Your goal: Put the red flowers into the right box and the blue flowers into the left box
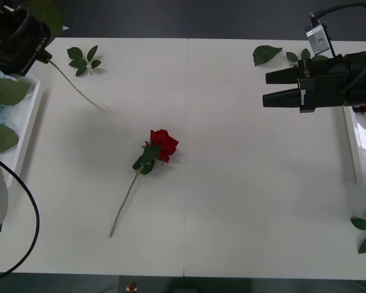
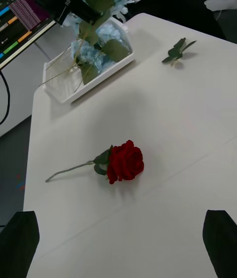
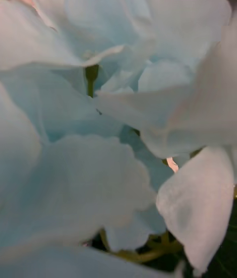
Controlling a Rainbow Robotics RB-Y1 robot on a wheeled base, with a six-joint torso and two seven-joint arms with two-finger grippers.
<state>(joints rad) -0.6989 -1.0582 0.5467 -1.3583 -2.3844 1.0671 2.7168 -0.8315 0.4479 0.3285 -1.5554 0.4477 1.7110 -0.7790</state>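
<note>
A red rose lay near the table's centre, its bloom up and its stem running off toward 7 o'clock, touching nothing. The right gripper hovered at about 2 o'clock, its fingers spread and holding nothing, beside the right box at 3 o'clock, where a bit of red showed inside. The left gripper hung at 10 o'clock above the left box at 9 o'clock; it was pinching a flower's thin green stem. Blue flowers filled that box, the held flower's blue petals close against the left wrist camera. Loose leaf sprigs lay at 11, 1 and 4 o'clock.
</note>
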